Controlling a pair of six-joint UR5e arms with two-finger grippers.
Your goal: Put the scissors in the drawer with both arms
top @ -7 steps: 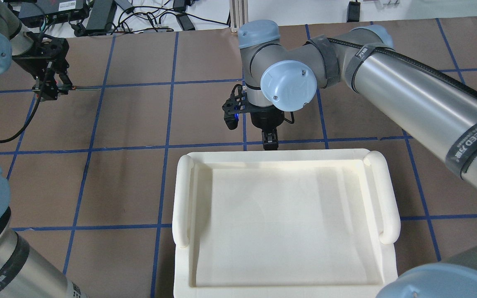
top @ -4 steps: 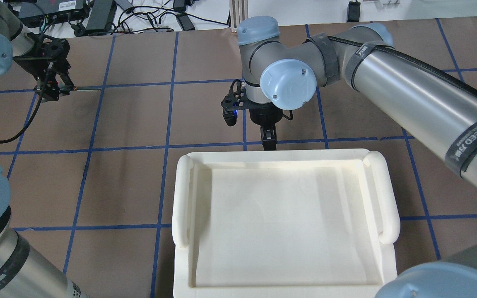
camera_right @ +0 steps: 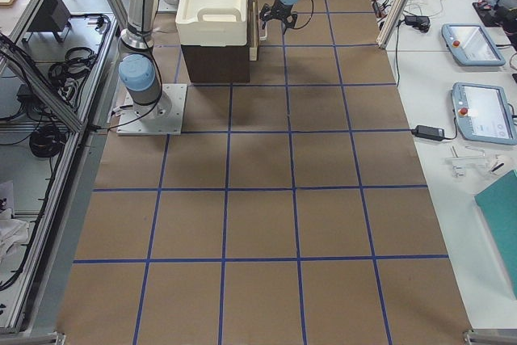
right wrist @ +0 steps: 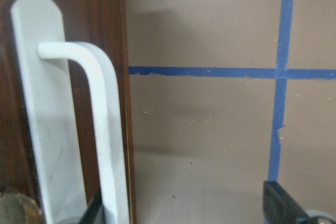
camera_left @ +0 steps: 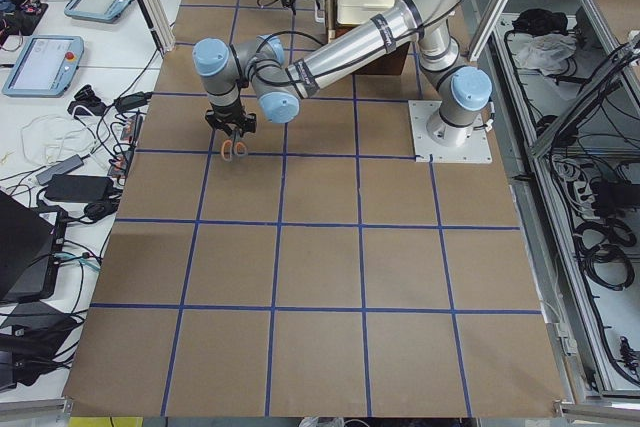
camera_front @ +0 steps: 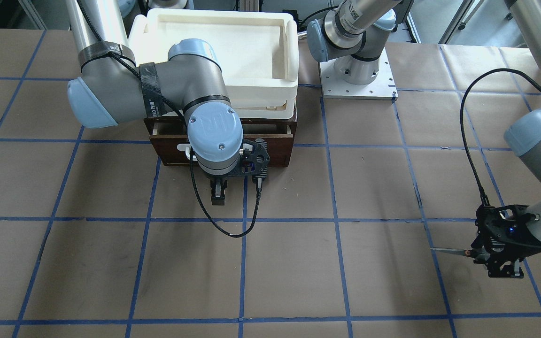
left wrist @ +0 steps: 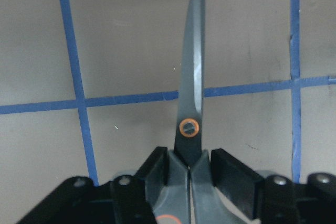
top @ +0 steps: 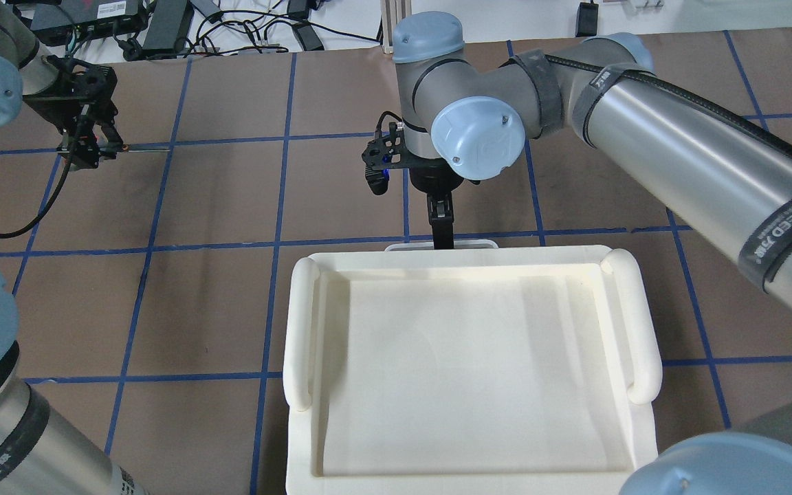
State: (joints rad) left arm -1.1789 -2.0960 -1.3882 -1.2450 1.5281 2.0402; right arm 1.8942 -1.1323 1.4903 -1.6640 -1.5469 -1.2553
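The drawer [camera_front: 275, 150] is now sliding out — its white bar handle [top: 471, 242] shows beyond the tray [top: 300, 309], hooked on the spread right jaws. Scissors [left wrist: 191, 77]: clenched between the left jaws, far off — insertion pending.

Scissors [left wrist: 191, 77]: dark grey metal blades, dull sheen, faint scratches; orange ring at the pivot; matt grey plastic handles. Left gripper [left wrist: 191, 167]: matt black, plastic-looking. Drawer [right wrist: 102, 9] front: dark brown wood, smooth, slight gloss. Its handle [right wrist: 107, 129]: white, smooth, a bit scuffed, looks plastic. Desk [camera_front: 298, 272]: matt brown paper, blue tape lines. Tray [top: 303, 330]: cream plastic, matt. Right arm [top: 678, 158]: grey metal, satin sheen; joint caps [top: 478, 141] smooth light blue plastic.
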